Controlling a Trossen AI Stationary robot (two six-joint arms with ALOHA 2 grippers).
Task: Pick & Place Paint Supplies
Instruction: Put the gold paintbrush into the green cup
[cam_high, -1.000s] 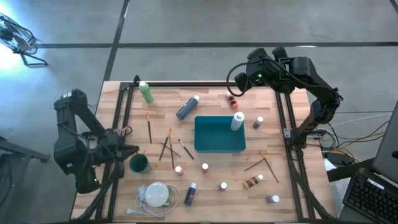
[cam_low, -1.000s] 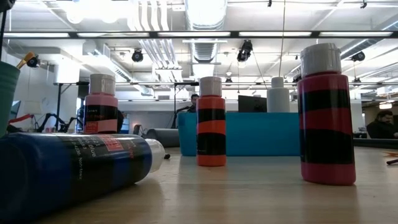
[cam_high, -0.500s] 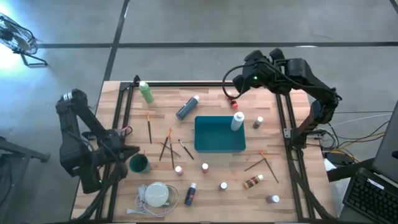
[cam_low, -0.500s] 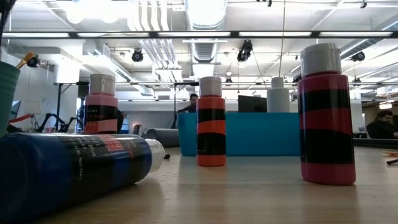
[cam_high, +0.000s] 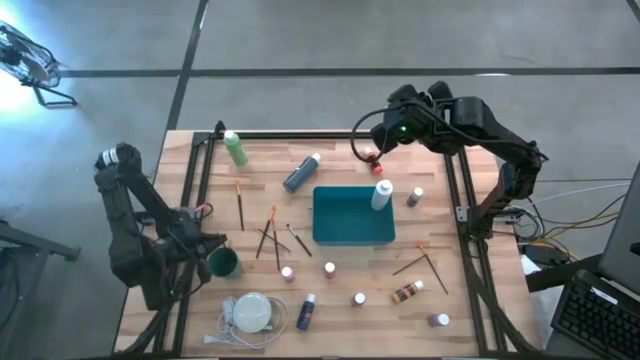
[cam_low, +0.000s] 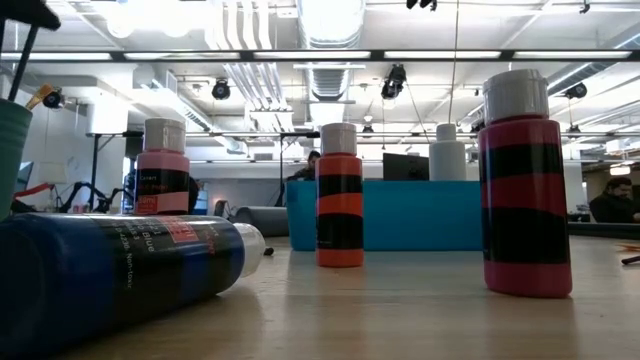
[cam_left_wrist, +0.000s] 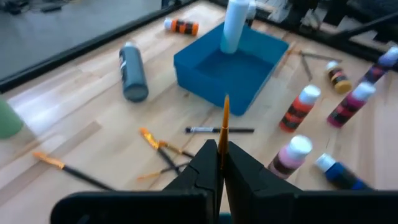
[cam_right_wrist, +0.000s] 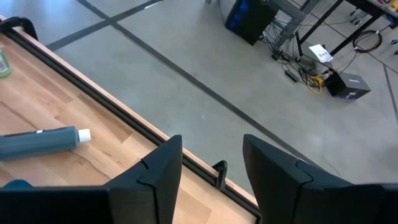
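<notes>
My left gripper (cam_high: 218, 245) is shut on a thin brush with an orange end (cam_left_wrist: 224, 118) and hovers just above the green cup (cam_high: 223, 263) at the table's left. In the low view the brush (cam_low: 22, 62) slants down from the gripper (cam_low: 30, 14) to the cup's rim (cam_low: 12, 104). My right gripper (cam_high: 366, 150) stands open over the table's far edge, above a red-striped bottle (cam_high: 377, 165) that lies on the wood. Nothing is between its fingers (cam_right_wrist: 208, 168). Other bottles and brushes are spread over the table. My left gripper pinches the brush's shaft (cam_left_wrist: 222, 152) between its two fingers. The orange end (cam_left_wrist: 225, 109) sticks out past the fingertips. The dark rest of the shaft (cam_low: 20, 70) hangs slanting below the gripper, clear of the table. Its lower end is at the cup's rim; whether it is inside, I cannot tell.
A teal tray (cam_high: 330, 232) sits mid-table with a white bottle (cam_high: 381, 194) at its far right corner. A grey-blue bottle (cam_high: 300, 172) and a green one (cam_high: 236, 148) lie at the far left. Loose brushes (cam_high: 272, 238) lie left of the tray. A white disc with a cord (cam_high: 252, 312) sits near the front.
My left gripper has come down toward the green cup with the brush. In the low view the gripper and the brush's shaft have come into sight above the cup's rim.
</notes>
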